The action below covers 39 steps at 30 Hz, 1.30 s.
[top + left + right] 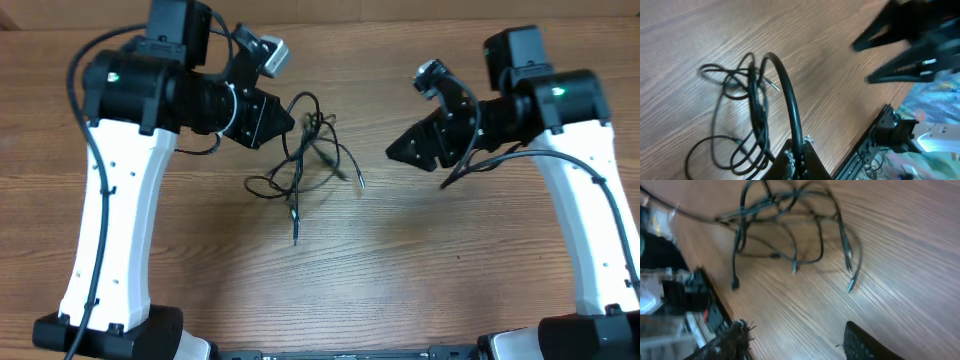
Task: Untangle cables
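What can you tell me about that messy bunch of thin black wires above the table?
The thin black wires are bendy cords, knotted together in the middle with loose loops spreading out. They hang above the brown wooden table, between the two arms. Small plugs tip the free ends. The left gripper pinches one strand and holds it up in an arch; nothing else touches them.

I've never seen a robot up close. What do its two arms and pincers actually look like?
The left arm and right arm match: white curved shells on black bases, chunky black joints, a small green light, a black cable along the white part. The left pincer and right pincer are black wedges, each with a small grey camera nearby.
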Motion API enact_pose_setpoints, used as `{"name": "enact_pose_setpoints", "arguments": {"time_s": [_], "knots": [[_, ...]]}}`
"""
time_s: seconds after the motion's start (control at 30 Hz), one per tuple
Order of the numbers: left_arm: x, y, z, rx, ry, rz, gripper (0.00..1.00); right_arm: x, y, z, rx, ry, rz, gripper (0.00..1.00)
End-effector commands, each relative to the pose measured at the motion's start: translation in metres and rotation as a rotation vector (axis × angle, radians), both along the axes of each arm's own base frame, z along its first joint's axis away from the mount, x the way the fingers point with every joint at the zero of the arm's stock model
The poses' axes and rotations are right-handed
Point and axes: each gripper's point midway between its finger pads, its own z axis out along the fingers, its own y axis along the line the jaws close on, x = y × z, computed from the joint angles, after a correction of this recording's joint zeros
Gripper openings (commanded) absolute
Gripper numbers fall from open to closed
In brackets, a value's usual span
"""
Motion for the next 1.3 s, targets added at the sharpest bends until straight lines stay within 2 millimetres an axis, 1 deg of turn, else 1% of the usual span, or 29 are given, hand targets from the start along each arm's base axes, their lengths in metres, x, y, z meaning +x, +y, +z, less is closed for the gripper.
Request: {"name": "enact_pose_setpoints", "arguments": {"time_s": [0.0, 0.1, 0.17, 0.3, 0.4, 0.53, 0.6, 0.63, 0.67, 0.73, 0.77, 0.83, 0.87, 1.0, 1.07, 1.13, 1.2, 1.27], "knots": [[-0.008, -0.002, 0.031, -0.055, -0.052, 0.007, 0.04, -0.006, 0.025, 0.007, 0.09, -0.047, 0.079, 0.57], [-0.015, -0.006, 0.045, -0.094, -0.064, -0.014, 0.04, 0.003, 0.042, 0.0, 0.119, -0.05, 0.06, 0.58], [-0.019, -0.009, 0.052, -0.121, -0.068, -0.03, 0.04, 0.005, 0.053, -0.006, 0.134, -0.058, 0.067, 0.61], [-0.023, -0.011, 0.057, -0.135, -0.072, -0.039, 0.04, 0.006, 0.072, -0.015, 0.151, -0.106, 0.111, 0.62], [-0.024, -0.011, 0.058, -0.137, -0.071, -0.04, 0.04, 0.011, 0.077, -0.016, 0.164, -0.122, 0.107, 0.62], [-0.029, -0.015, 0.066, -0.175, -0.075, -0.063, 0.04, 0.018, 0.079, -0.022, 0.176, -0.1, 0.076, 0.63], [-0.032, -0.018, 0.073, -0.2, -0.084, -0.078, 0.04, 0.019, 0.08, -0.03, 0.173, -0.082, 0.071, 0.64], [-0.032, -0.018, 0.075, -0.204, -0.09, -0.081, 0.04, 0.02, 0.08, -0.035, 0.17, -0.071, 0.07, 0.66], [-0.034, -0.02, 0.078, -0.209, -0.097, -0.087, 0.04, 0.02, 0.081, -0.039, 0.168, -0.061, 0.067, 0.72], [-0.036, -0.022, 0.083, -0.215, -0.107, -0.091, 0.04, 0.021, 0.081, -0.05, 0.162, -0.04, 0.066, 0.72], [-0.038, -0.024, 0.086, -0.219, -0.116, -0.099, 0.04, 0.022, 0.082, -0.054, 0.16, -0.03, 0.064, 0.65], [-0.042, -0.027, 0.092, -0.224, -0.133, -0.113, 0.04, 0.025, 0.083, -0.06, 0.161, -0.004, 0.047, 0.21], [-0.043, -0.028, 0.095, -0.227, -0.139, -0.116, 0.04, 0.026, 0.083, -0.061, 0.163, 0.01, 0.033, 0.04], [-0.049, -0.033, 0.103, -0.24, -0.15, -0.126, 0.04, 0.035, 0.084, -0.071, 0.159, 0.056, -0.02, 0.04], [-0.052, -0.033, 0.105, -0.241, -0.152, -0.127, 0.04, 0.047, 0.076, -0.077, 0.116, 0.078, -0.128, 0.04], [-0.054, -0.033, 0.105, -0.24, -0.149, -0.126, 0.04, 0.066, 0.058, -0.086, 0.054, 0.108, -0.306, 0.04], [-0.055, -0.032, 0.104, -0.235, -0.144, -0.123, 0.04, 0.086, 0.025, -0.099, -0.022, 0.17, -0.592, 0.04], [-0.056, -0.03, 0.104, -0.225, -0.151, -0.115, 0.04, 0.096, -0.007, -0.109, -0.064, 0.24, -0.844, 0.04]]}}
